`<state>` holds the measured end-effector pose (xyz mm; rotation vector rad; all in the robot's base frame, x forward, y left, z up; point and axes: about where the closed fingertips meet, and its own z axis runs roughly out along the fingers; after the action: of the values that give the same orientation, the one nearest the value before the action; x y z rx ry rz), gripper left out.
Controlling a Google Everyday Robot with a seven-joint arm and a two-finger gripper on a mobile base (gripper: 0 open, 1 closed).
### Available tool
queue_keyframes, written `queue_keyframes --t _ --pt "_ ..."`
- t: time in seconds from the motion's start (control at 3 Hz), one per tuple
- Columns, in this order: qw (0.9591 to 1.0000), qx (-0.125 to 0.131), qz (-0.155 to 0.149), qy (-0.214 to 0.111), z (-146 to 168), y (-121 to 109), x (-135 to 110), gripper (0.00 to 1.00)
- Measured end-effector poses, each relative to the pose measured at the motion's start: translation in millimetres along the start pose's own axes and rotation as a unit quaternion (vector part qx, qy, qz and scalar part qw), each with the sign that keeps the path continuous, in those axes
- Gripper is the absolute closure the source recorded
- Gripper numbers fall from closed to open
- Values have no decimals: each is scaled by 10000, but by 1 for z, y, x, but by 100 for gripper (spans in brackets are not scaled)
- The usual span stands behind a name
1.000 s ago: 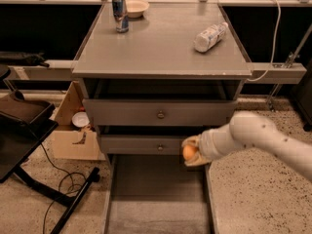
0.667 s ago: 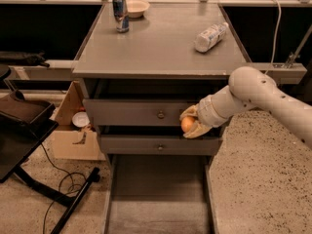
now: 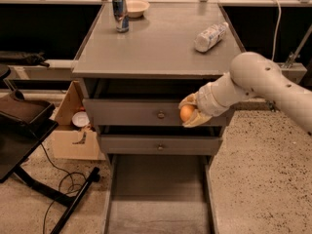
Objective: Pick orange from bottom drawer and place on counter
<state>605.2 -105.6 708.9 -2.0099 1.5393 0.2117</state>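
Note:
My gripper (image 3: 190, 112) is shut on the orange (image 3: 187, 113), a small round orange fruit held between its pale fingers. It hangs in front of the top knobbed drawer, just below the front edge of the counter (image 3: 156, 48). The white arm reaches in from the right. The bottom drawer (image 3: 158, 199) is pulled far out below, and its plain grey floor shows nothing on it.
On the counter lie a white plastic bottle (image 3: 210, 36) at the right, a drink can (image 3: 119, 13) and a bowl (image 3: 136, 7) at the back left. A cardboard box (image 3: 73, 126) and cables sit on the floor at the left.
My gripper has risen with the orange, from in front of the middle drawer to in front of the top drawer, just under the counter's edge.

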Motion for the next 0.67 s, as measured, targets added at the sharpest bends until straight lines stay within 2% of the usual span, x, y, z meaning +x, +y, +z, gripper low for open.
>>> queue_keyframes --t 0.33,0.67 --pt "9998 22 -200 -77 -31 -38 -26 100" --pt "9988 -163 -322 -333 -50 -71 -47 100"
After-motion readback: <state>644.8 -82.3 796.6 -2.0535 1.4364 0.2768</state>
